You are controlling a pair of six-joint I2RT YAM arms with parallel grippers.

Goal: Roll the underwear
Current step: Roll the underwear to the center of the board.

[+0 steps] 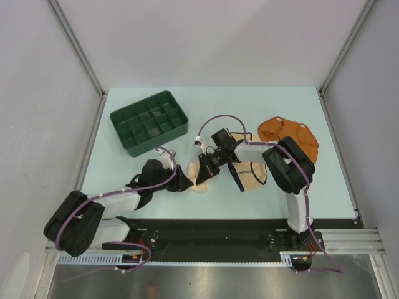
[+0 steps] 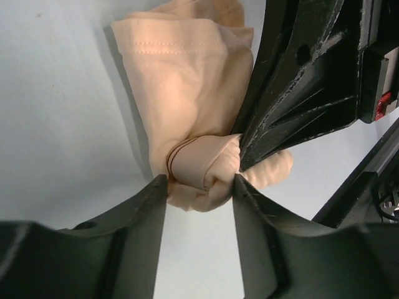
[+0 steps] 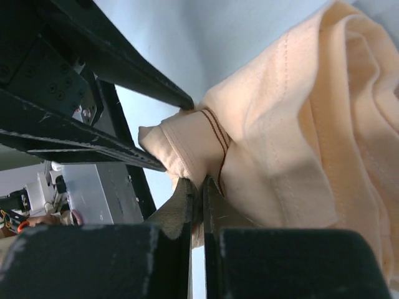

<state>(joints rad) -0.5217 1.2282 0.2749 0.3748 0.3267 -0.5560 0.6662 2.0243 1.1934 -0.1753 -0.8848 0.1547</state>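
The pale peach underwear (image 1: 206, 186) lies at the table's near middle, one end wound into a small roll (image 2: 202, 165). My left gripper (image 2: 199, 184) stands part open, its two fingertips flanking that roll and touching its sides. From the opposite side, my right gripper (image 3: 201, 184) is shut on a fold of the same cloth just beside the roll. In the top view the left gripper (image 1: 186, 182) and right gripper (image 1: 204, 175) meet over the garment. The cream underwear with black trim (image 1: 254, 173) lies partly under the right arm. The rust-orange underwear (image 1: 293, 134) lies flat at the back right.
A dark green compartment tray (image 1: 140, 103) stands at the back left. The right arm's forearm crosses above the cream garment. The black mounting rail (image 1: 212, 227) runs along the near edge of the table.
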